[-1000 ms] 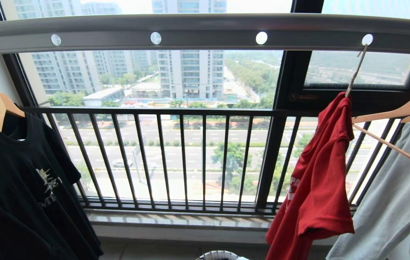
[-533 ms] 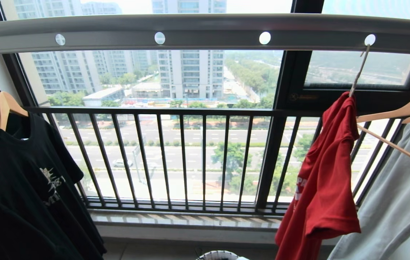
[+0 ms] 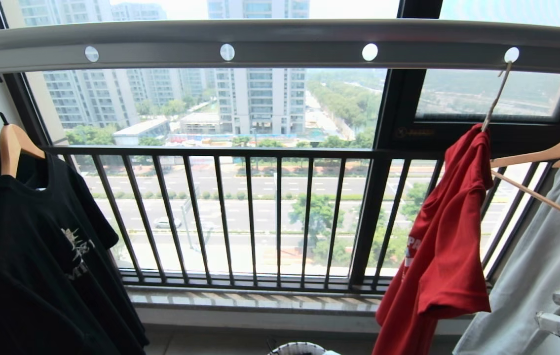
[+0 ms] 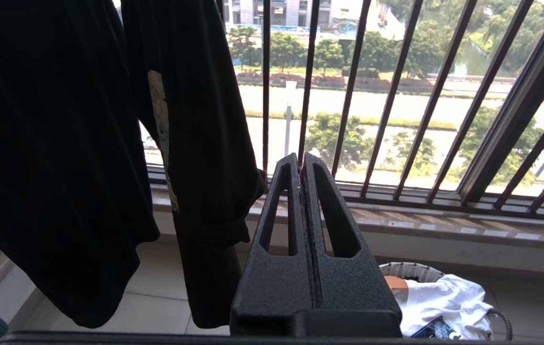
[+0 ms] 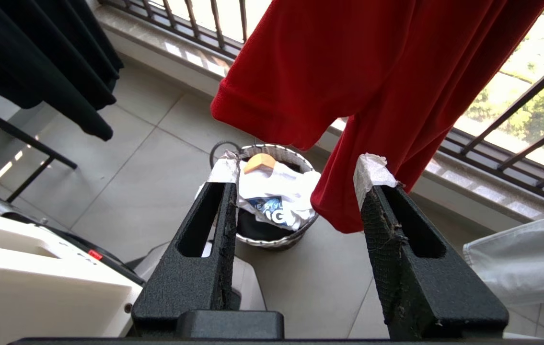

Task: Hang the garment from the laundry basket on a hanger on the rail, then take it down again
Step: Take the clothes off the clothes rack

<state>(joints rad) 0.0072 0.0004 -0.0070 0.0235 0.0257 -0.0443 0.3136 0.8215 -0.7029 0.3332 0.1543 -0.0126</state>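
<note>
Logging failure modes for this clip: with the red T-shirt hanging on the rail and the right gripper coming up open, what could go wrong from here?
1. The bright red T-shirt hangs bunched and lopsided on the thin white wire hanger, so tugging cloth might drag it off crooked.
2. The hanger's hook sits in a hole of the grey-silver metal rail and may catch.
3. The open right gripper rises beside a pale garment and could snag it.
</note>
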